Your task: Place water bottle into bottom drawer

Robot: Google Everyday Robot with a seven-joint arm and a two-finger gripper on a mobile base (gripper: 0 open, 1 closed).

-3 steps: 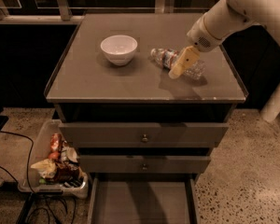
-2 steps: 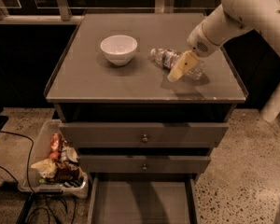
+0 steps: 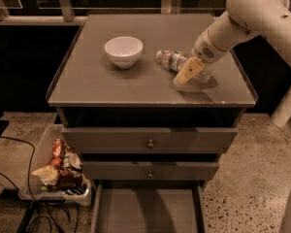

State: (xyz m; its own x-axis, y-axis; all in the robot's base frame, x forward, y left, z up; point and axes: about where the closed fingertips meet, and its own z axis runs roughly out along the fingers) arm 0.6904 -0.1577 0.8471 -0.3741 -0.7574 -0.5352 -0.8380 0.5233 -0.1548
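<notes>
as arm slants down-left, fingers (image 3: pixel 186 72) at water bottle (image 3: pixel 171 60).

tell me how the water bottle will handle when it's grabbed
The water bottle lies on its side on the cabinet top, so it will probably roll if nudged. Its clear plastic looks thin, so it is likely light and squashy under a squeeze. The claw is over the end away from the cap.
</notes>
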